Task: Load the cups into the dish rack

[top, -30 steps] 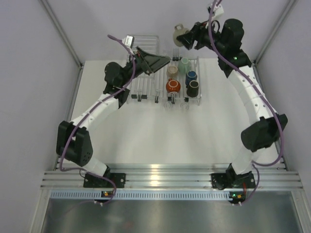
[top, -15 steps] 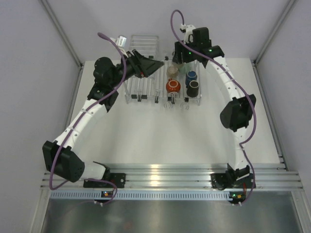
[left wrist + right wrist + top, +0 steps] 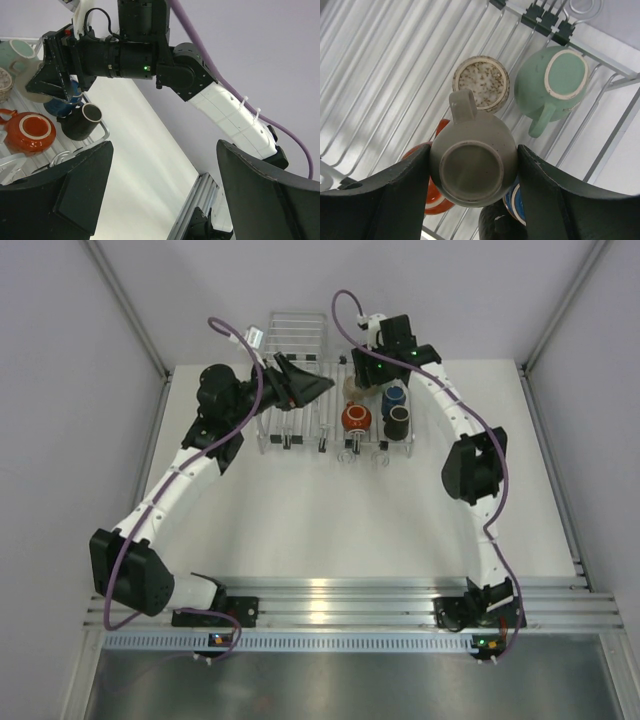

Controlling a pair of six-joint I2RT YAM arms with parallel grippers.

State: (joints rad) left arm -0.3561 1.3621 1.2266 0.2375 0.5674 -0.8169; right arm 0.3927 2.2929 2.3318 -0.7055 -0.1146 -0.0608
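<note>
The dish rack (image 3: pixel 291 426), a flat silver wire tray, holds an orange-red cup (image 3: pixel 356 418), a dark blue cup (image 3: pixel 394 396) and a dark brown cup (image 3: pixel 398 421). My right gripper (image 3: pixel 369 367) hangs over its far end, shut on the olive-grey cup (image 3: pixel 472 170), which is held base towards the camera between both fingers. Below it on the dish rack (image 3: pixel 390 75) sit the beige speckled cup (image 3: pixel 481 82) and the mint cup (image 3: pixel 552 80). My left gripper (image 3: pixel 316 385) hovers over the rack's left half, open and empty (image 3: pixel 162 192).
A taller box-shaped wire basket (image 3: pixel 300 328) stands behind the rack at the back wall. Metal frame posts (image 3: pixel 130 315) run along both back corners. The right arm's forearm (image 3: pixel 227 112) crosses in front of the left wrist camera.
The right arm swung left and down from behind the rack, carrying the olive-grey cup over the rack's far end. The left arm pulled back slightly to the left, gripper still open.
</note>
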